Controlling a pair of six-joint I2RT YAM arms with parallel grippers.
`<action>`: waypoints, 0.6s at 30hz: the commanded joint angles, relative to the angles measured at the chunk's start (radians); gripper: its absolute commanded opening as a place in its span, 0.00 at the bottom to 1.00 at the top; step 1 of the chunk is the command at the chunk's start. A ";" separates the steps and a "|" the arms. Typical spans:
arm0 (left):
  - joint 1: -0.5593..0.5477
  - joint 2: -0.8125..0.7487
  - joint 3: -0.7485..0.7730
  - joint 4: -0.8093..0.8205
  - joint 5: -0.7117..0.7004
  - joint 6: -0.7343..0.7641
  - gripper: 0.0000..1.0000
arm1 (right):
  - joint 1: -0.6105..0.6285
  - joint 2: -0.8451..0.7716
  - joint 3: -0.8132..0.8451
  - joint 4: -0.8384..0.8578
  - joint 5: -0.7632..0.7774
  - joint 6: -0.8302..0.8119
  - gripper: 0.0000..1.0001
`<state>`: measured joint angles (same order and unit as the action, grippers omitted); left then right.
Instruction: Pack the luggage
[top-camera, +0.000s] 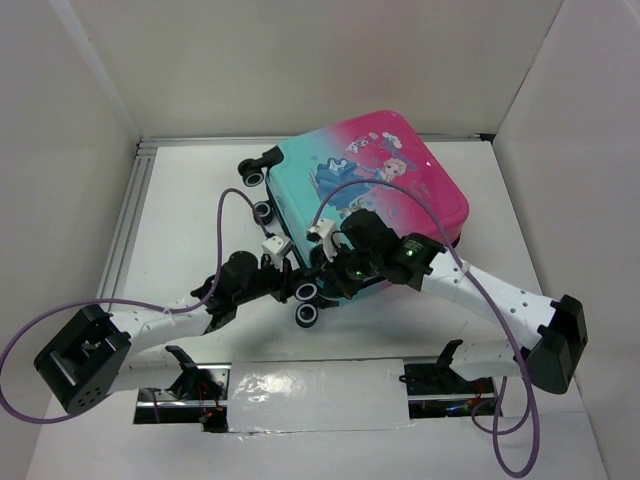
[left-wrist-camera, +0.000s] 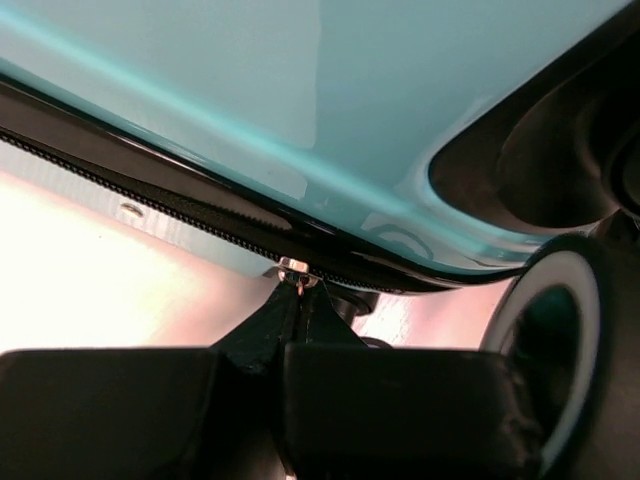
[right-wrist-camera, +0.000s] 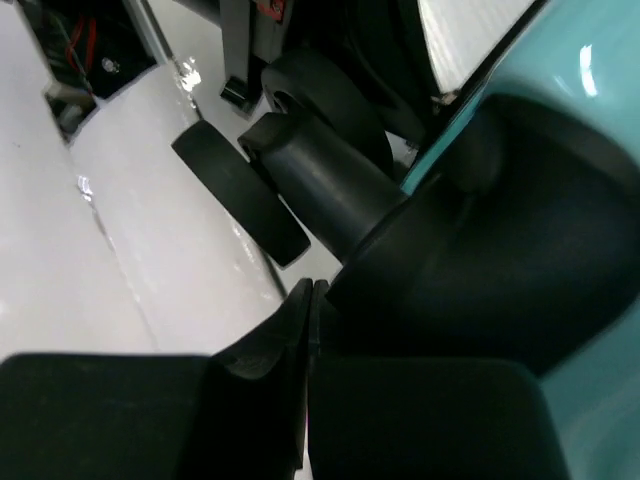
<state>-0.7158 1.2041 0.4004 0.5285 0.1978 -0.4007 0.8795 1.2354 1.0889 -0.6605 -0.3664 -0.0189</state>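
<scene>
The luggage (top-camera: 385, 170) lies shut and flat on the white table, pink at the right, teal at the left, with its black wheels (top-camera: 308, 292) on the left side. My left gripper (top-camera: 288, 278) is at its near left corner. In the left wrist view the left gripper (left-wrist-camera: 300, 285) is shut on the metal zipper pull (left-wrist-camera: 292, 268), under the teal shell (left-wrist-camera: 250, 90) and the black zipper line (left-wrist-camera: 150, 205). My right gripper (top-camera: 338, 268) is shut and empty. In the right wrist view its tips (right-wrist-camera: 310, 292) rest against the black wheel housing (right-wrist-camera: 480, 270), next to a wheel (right-wrist-camera: 240, 195).
White walls close in the table at the back and on both sides. An aluminium rail (top-camera: 125, 230) runs along the left edge. A taped strip (top-camera: 315, 395) lies between the arm bases. Purple cables (top-camera: 230, 210) loop over both arms.
</scene>
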 joint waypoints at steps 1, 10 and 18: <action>0.015 0.017 -0.005 0.096 -0.061 -0.010 0.00 | 0.009 0.048 -0.006 0.204 0.150 0.088 0.00; 0.309 0.078 -0.008 0.234 0.148 -0.050 0.00 | -0.031 0.445 0.302 0.314 0.311 0.076 0.00; 0.378 0.199 -0.050 0.396 0.253 -0.154 0.00 | -0.112 0.706 0.563 0.352 0.455 0.148 0.00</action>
<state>-0.3016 1.3884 0.3988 0.8127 0.2813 -0.5232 0.8948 1.8191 1.5791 -0.5003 -0.2096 0.1287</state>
